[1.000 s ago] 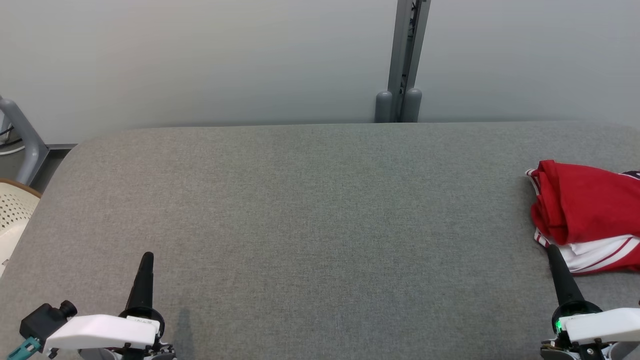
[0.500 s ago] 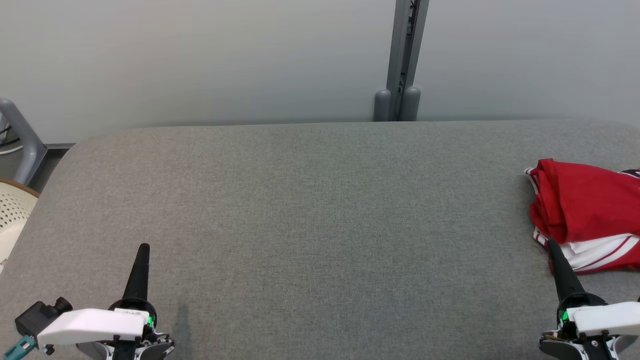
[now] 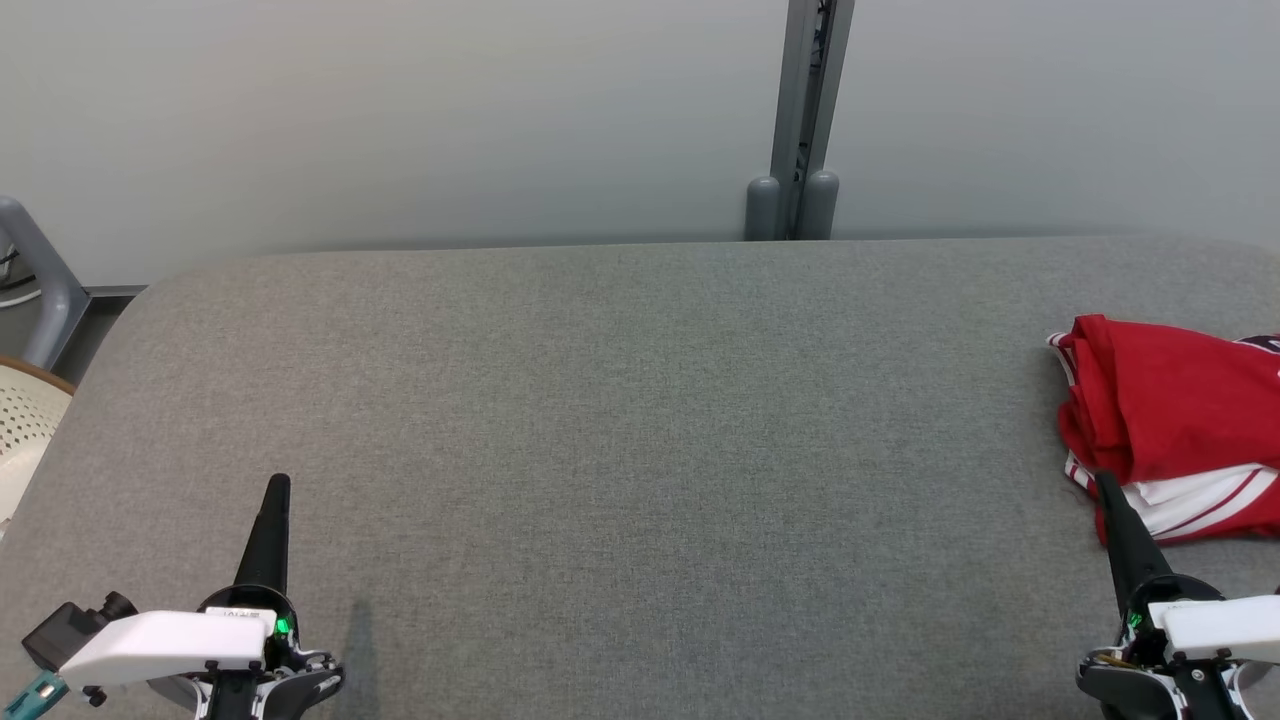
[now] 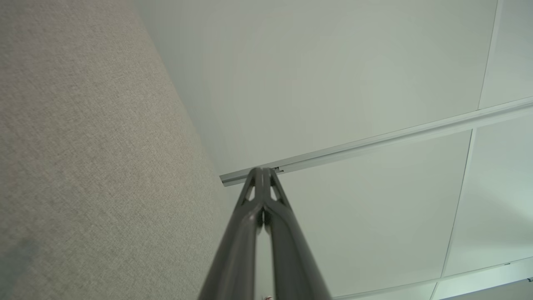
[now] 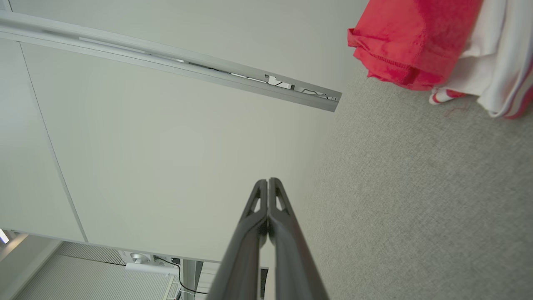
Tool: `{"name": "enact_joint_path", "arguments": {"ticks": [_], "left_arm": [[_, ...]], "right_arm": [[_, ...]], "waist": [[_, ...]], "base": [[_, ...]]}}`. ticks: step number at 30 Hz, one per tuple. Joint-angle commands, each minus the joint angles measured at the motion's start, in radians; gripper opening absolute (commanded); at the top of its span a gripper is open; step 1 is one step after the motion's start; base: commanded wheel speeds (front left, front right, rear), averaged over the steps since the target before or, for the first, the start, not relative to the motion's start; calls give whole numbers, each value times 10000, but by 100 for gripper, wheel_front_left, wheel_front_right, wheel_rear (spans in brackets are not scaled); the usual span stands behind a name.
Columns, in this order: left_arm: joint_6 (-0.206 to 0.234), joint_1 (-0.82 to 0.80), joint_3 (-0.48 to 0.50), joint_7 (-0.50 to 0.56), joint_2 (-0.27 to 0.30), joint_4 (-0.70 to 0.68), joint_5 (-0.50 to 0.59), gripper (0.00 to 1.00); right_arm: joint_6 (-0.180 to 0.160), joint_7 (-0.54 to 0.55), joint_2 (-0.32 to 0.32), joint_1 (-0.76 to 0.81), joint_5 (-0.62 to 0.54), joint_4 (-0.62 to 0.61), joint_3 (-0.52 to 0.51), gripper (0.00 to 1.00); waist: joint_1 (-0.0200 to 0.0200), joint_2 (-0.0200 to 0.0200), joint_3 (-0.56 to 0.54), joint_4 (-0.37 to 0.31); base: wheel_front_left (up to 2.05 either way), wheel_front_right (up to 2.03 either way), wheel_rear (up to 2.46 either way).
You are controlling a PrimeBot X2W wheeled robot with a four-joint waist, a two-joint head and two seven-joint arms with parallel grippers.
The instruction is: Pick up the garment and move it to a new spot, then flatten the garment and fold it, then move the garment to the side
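The garment is a red cloth with white, red-striped parts, lying in a folded packet at the right edge of the grey padded table. It also appears in the right wrist view as the garment, at the upper right. My right gripper is shut and empty, its tip just at the packet's near-left corner; whether it touches the cloth I cannot tell. In its own view the right gripper shows its fingers pressed together. My left gripper is shut and empty over the table's near left; the left gripper shows closed fingers too.
A grey post stands against the pale wall behind the table's far edge. A perforated cream chair and a grey tube frame sit off the table's left end. The table's broad middle lies between my two grippers.
The head view has shifted slightly. Both grippers have slid a little further up the table in the picture, the left one more; the garment lies as before.
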Motion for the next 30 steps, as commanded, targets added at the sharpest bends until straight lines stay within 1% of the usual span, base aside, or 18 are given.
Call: {"name": "enact_joint_path", "arguments": {"ticks": [1,25,30], "left_arm": [[-53,-227,108,65,1,-16,-232,0],[-283,-496,491,486,-182,101,-1701,0],[-293,-502,541,539,-212,119,-1867,0]], "right_arm": [[7,71,-76,-227,268,5,-36,0],[7,355,-42,-554,1919,385,-126,0],[7,406,-31,-593,2111,445,-142,0]], "waist": [[0,0,5,-4],[0,0,63,-58],[0,0,73,-67]], "base": [[0,0,0],[0,0,0],[0,0,0]]}}
